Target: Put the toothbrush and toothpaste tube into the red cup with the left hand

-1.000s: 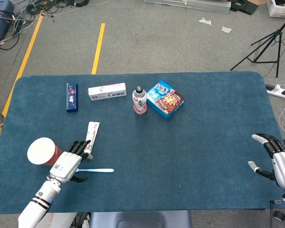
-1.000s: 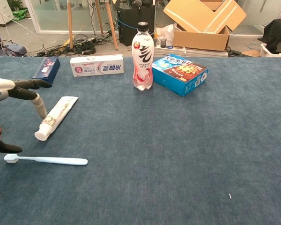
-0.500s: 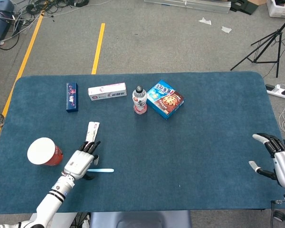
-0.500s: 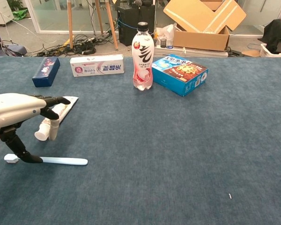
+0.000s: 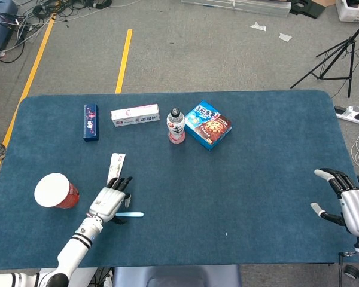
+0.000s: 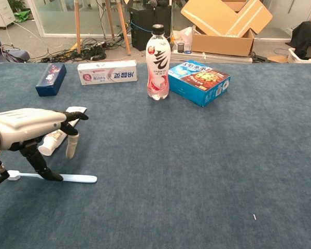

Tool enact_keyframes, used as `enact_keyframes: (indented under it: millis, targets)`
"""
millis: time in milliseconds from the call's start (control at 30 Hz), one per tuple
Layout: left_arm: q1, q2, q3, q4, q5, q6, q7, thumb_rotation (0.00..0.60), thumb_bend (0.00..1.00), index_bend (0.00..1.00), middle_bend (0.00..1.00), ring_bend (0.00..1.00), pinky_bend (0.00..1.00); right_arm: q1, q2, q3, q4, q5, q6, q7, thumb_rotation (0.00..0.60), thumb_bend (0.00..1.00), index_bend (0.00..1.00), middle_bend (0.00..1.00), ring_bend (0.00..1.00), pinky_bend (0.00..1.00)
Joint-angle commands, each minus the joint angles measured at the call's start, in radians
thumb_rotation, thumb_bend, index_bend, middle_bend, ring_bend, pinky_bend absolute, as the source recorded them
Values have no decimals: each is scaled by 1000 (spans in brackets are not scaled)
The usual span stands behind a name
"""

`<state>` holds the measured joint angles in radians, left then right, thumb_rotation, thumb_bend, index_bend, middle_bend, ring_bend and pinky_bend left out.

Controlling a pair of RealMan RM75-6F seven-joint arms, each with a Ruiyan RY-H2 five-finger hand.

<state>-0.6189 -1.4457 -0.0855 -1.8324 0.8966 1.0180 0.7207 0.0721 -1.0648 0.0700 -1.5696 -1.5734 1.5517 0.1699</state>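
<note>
The red cup [image 5: 54, 191] stands upright near the table's front left. The white toothpaste tube [image 5: 115, 165] lies flat to its right, its cap end under my left hand [image 5: 110, 200]. Just in front lies the light blue toothbrush [image 5: 131, 214], handle pointing right. In the chest view my left hand [image 6: 33, 127] hovers palm down over the brush head end of the toothbrush [image 6: 75, 178]. Its fingers are spread and its dark thumb reaches down to the handle. It holds nothing. The toothpaste tube [image 6: 57, 137] is partly hidden behind it. My right hand [image 5: 347, 200] hovers open at the table's right edge.
Along the back stand a dark blue box [image 5: 90, 122], a white toothpaste carton [image 5: 134, 115], a pink drink bottle [image 5: 176, 127] and a blue cookie box [image 5: 207, 124]. The blue cloth table [image 5: 257, 179] ends close behind my left hand.
My left hand has moved right, away from the red cup, and now sits over the tube's cap end and the toothbrush. The right hand has barely moved.
</note>
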Motion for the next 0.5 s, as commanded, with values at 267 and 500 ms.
enact_keyframes:
  millis: [267, 500]
  targets:
    - [-35, -22, 24, 32, -50, -18, -17, 600, 77, 508, 0, 0, 0, 2, 1, 1, 2, 4, -4, 6, 600, 122, 257, 241, 222, 595]
    - [-56, -31, 35, 55, -88, -35, -34, 600, 170, 516, 0, 0, 0, 4, 1, 1, 3, 6, -9, 6, 600, 122, 257, 241, 222, 595]
